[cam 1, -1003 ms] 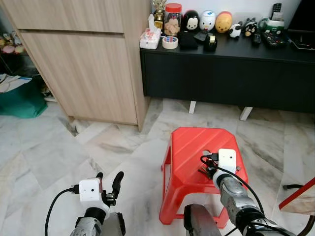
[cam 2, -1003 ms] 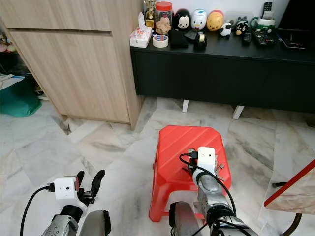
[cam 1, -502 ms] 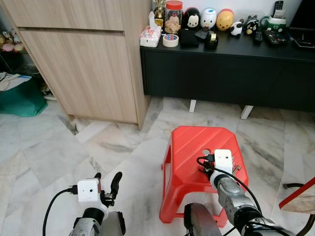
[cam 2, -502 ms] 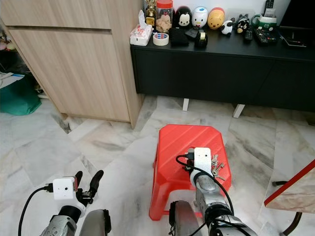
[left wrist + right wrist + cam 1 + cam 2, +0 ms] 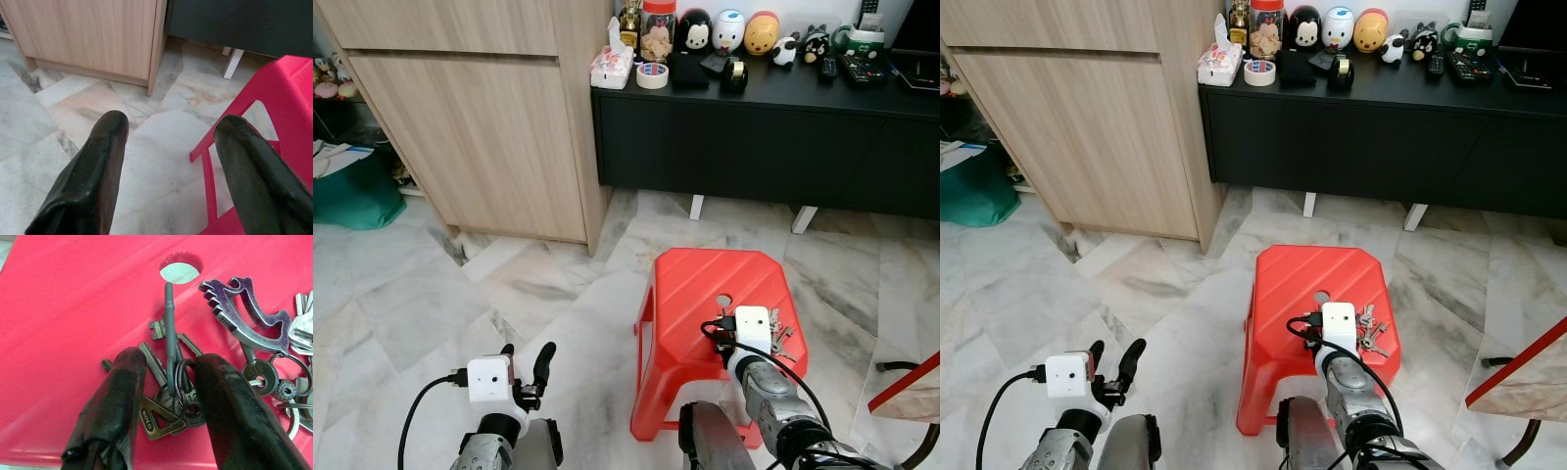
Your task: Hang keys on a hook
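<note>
Right gripper [image 5: 164,396] fingers [image 5: 110,406] covered part of the keys [image 5: 171,382]; a second bunch [image 5: 288,377] ran off the wrist frame's edge. In the eye views the wrist camera [image 5: 752,327] hid most of the first only. Trinkets [image 5: 729,34] on the table [image 5: 803,93]: small figurines.

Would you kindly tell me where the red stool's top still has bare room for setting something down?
The red plastic stool is bare across its far and left parts, beyond the round hole. Its near right corner is crowded: the bunch of metal keys lies there, with the right gripper straddling it, fingers open.
</note>
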Available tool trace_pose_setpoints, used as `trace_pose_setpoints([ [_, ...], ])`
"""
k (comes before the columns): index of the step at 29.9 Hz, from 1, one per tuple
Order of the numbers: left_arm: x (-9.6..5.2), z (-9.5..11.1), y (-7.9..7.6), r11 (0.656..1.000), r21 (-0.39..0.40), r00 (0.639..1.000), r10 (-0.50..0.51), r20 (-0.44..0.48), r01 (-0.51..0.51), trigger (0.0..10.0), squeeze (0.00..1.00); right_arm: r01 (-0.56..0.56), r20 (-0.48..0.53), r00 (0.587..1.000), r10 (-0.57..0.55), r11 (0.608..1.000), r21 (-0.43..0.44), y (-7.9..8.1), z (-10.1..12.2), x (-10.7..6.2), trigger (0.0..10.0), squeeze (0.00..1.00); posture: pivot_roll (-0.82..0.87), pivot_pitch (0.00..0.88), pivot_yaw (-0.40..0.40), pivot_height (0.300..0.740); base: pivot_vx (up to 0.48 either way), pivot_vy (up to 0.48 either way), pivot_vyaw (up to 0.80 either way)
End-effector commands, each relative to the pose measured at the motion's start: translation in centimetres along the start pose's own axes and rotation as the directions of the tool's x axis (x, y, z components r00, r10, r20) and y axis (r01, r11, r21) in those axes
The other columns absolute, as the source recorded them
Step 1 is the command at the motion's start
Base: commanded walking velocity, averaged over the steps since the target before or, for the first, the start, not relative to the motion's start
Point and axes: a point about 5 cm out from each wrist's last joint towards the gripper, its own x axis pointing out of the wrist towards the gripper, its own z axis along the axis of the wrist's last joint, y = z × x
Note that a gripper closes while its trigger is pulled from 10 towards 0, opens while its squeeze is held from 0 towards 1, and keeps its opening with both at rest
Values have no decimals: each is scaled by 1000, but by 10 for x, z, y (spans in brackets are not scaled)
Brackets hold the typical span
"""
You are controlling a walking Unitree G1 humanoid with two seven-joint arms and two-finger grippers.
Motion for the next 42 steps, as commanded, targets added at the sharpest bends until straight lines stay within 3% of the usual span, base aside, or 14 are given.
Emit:
trace_pose_setpoints([
  [1,-2,-3,1,1000,18,1000,-4,-23,4,10000,0,9,-14,1000,-9,1000,13,-1,-3,0,0,0,117,120,-19,580,0,0,0],
  [16,-1,-4,1,1000,27,1000,-6,-29,7,10000,0,7,12,1000,-7,1000,26,0,1,0,0,0,120,117,-18,580,0,0,0],
  [30,1,-5,1,999,32,999,-8,-35,9,10000,0,-57,72,996,54,998,38,10,8,0,0,0,119,105,-17,580,0,0,0],
  [37,7,-5,2,999,35,999,-7,-37,9,10000,0,-138,206,971,124,989,57,18,26,-2,0,0,109,90,-17,580,0,0,0],
  [42,10,-5,1,999,34,999,-8,-34,9,10000,0,-144,229,965,127,988,61,19,31,-2,0,0,107,84,-19,580,0,0,0],
])
